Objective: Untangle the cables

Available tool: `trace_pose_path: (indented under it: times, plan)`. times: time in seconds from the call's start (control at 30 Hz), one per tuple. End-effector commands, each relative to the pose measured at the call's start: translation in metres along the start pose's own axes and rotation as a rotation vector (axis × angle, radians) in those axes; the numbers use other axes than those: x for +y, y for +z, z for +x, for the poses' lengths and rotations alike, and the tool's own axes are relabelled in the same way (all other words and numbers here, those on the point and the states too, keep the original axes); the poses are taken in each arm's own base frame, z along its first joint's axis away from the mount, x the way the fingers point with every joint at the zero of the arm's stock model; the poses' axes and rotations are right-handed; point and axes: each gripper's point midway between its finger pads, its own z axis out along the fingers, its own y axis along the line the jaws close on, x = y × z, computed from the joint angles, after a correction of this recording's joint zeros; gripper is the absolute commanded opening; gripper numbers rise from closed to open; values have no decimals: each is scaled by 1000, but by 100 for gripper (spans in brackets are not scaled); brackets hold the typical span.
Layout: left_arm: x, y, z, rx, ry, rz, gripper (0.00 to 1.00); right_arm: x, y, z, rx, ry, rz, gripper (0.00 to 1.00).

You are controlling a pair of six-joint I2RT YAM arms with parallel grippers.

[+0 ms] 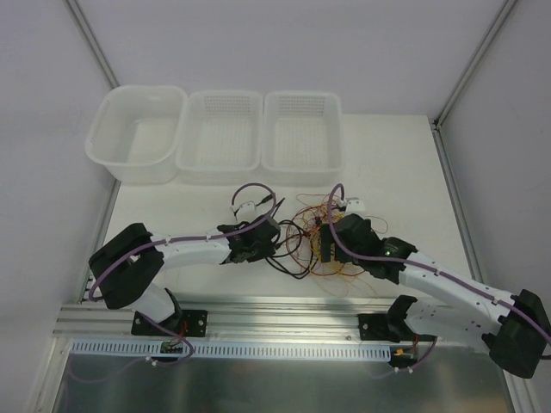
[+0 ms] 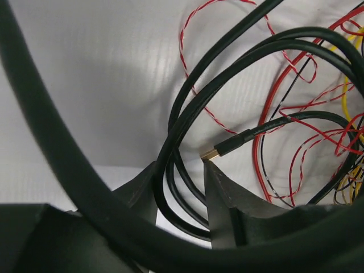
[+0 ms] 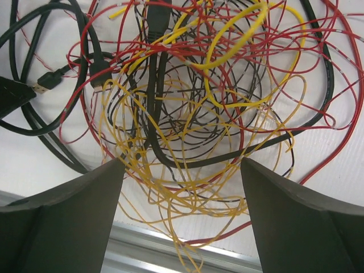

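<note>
The cables (image 1: 314, 241) lie in a loose tangle of thin red, yellow and black wires on the white table, between my two grippers. My left gripper (image 1: 274, 237) is at the tangle's left edge. In the left wrist view it (image 2: 180, 165) is partly open, with two strands of a thicker black cable (image 2: 170, 187) looping between its fingers, unpinched. That cable's gold-tipped plug (image 2: 211, 153) lies just past the right fingertip. My right gripper (image 1: 325, 247) is over the tangle's near side. In the right wrist view it (image 3: 182, 165) is wide open, with yellow wires (image 3: 170, 187) between the fingers.
Three translucent white bins (image 1: 138, 133) (image 1: 219, 129) (image 1: 301, 129) stand in a row at the table's back. An aluminium rail (image 1: 284, 314) runs along the near edge, close under the tangle. Purple hoses run along both arms.
</note>
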Motion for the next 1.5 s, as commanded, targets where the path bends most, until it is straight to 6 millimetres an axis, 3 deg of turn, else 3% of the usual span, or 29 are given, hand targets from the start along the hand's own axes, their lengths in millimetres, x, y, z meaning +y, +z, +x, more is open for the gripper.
trace_pose_path:
  times: [0.0, 0.17, 0.33, 0.43, 0.53, 0.57, 0.63, 0.73, 0.9, 1.1, 1.23, 1.3, 1.47]
  plan:
    - [7, 13, 13, 23, 25, -52, 36, 0, 14, -3, -32, 23, 38, 87]
    - [13, 16, 21, 51, 54, -71, 3, -5, 29, 13, 27, 8, 85, 87]
    - [21, 4, 16, 25, 78, -54, 0, -17, 36, 21, 77, 34, 150, 82]
    - [27, -13, 3, -19, 113, -39, 0, -32, 38, 27, 113, 87, 189, 67]
    - [31, -36, -14, -73, 163, -33, 0, -48, 40, 34, 144, 140, 244, 35]
    - [26, -49, -24, -100, 165, -3, 0, -51, 40, 38, 160, 152, 252, 18]
    - [31, -68, -37, -136, 199, -3, 0, -60, 42, 41, 183, 181, 275, 7]
    - [33, -94, -54, -193, 225, 24, 0, -74, 40, 46, 206, 214, 320, 1]
    - [75, -130, -80, -254, 243, -60, 0, -100, 31, 47, 194, 280, 391, 0]
    - [124, -179, -115, -374, 178, -149, 0, -129, 5, 38, 110, 365, 465, 1]
    - [145, -209, -130, -440, 154, -195, 0, -137, -19, 19, 14, 397, 458, 1]
    - [147, -214, -131, -442, 177, -202, 0, -142, -33, 9, -27, 386, 468, 1]
    - [165, -225, -137, -472, 185, -285, 0, -162, -51, 8, -35, 380, 576, 1]
